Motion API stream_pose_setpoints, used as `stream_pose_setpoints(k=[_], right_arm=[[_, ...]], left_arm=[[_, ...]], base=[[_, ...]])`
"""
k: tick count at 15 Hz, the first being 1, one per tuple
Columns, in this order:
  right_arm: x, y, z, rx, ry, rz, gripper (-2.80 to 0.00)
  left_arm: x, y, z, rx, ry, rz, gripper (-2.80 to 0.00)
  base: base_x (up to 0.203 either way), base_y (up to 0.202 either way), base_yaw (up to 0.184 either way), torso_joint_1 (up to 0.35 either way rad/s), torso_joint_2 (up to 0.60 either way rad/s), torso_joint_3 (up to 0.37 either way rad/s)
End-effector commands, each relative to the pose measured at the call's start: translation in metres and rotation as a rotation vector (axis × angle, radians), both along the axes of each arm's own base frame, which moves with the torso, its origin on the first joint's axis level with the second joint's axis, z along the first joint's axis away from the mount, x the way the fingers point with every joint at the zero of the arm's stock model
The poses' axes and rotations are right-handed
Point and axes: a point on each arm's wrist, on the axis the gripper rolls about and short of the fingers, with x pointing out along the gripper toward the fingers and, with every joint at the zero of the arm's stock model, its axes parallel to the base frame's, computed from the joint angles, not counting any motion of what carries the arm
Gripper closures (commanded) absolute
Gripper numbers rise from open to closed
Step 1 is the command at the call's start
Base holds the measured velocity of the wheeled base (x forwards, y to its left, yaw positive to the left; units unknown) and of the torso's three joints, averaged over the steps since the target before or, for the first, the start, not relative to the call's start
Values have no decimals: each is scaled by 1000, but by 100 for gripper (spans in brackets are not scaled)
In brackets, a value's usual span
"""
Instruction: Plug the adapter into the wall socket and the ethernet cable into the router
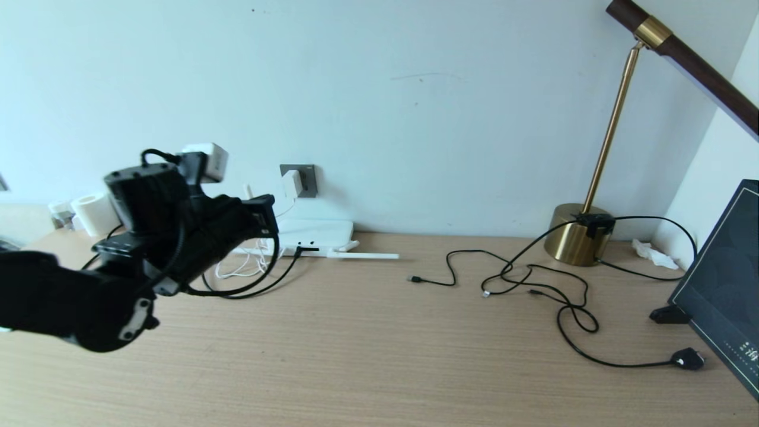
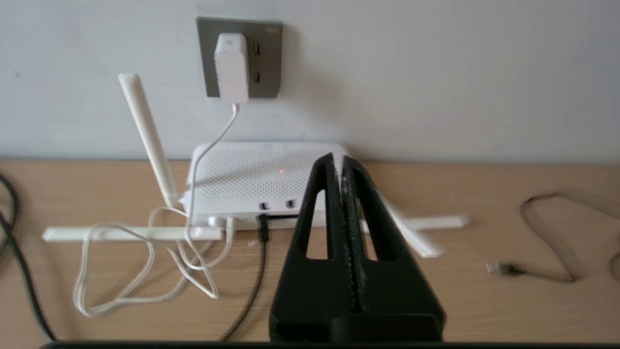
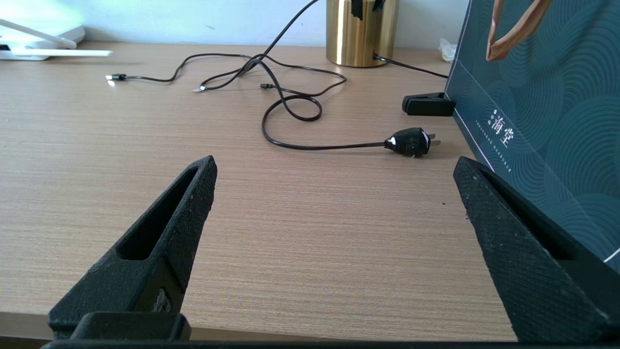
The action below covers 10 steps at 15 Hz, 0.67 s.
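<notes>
The left gripper's (image 2: 341,167) fingers (image 2: 361,213) are pressed flat together with nothing between them, hanging in the lower middle of the left wrist view, raised above the worktop (image 2: 460,300) and aimed at the router (image 2: 256,177). In the head view that arm fills the lower left of the frame. Just past the fingertips, the ethernet cable (image 2: 256,276) runs up the centre to a dark port on the router's front edge, where its end appears seated. Above, near the top of the frame, the adapter (image 2: 231,65) sits in the wall socket (image 2: 269,63), its white cord (image 2: 213,145) drooping down over the router; it hangs slack because both ends seem fixed. Both plug-ins look done, so empty, closed fingers fit a finished job.

The right gripper (image 3: 334,165) rests low over the worktop, fingers spread wide and holding nothing, a loose black plug (image 3: 409,141) well ahead of it.
</notes>
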Motion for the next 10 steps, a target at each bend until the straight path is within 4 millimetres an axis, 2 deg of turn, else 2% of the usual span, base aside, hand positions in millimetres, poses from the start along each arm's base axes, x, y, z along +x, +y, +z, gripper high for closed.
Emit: stream_pose_setpoints(k=[1, 3, 4, 6, 7, 8, 9, 10], right_arm=[[1, 0, -3, 1, 10, 0, -280], [1, 0, -3, 0, 11, 0, -280], [1, 0, -3, 0, 11, 0, -280], [1, 0, -3, 0, 12, 0, -280], [1, 0, -3, 0, 10, 0, -280], [1, 0, -3, 0, 12, 0, -280], [1, 0, -3, 0, 11, 0, -280], [1, 0, -3, 0, 10, 0, -280]], left_arm=[[-68, 18, 72, -41, -178, 1, 0], [-130, 35, 105, -23, -225, 6, 0], [-162, 44, 113, -9, -234, 15, 0], [-231, 67, 114, 24, -240, 76, 0], [-258, 76, 105, 42, -237, 141, 0], [-282, 82, 87, 68, -219, 223, 0], [-301, 82, 57, 96, -177, 264, 0], [-304, 81, 22, 115, -93, 265, 0]], base=[[0, 0, 0, 0, 0, 0], [0, 0, 0, 0, 0, 0], [0, 0, 0, 0, 0, 0], [0, 0, 0, 0, 0, 0], [0, 0, 0, 0, 0, 0], [0, 0, 0, 0, 0, 0], [0, 0, 0, 0, 0, 0], [0, 0, 0, 0, 0, 0]])
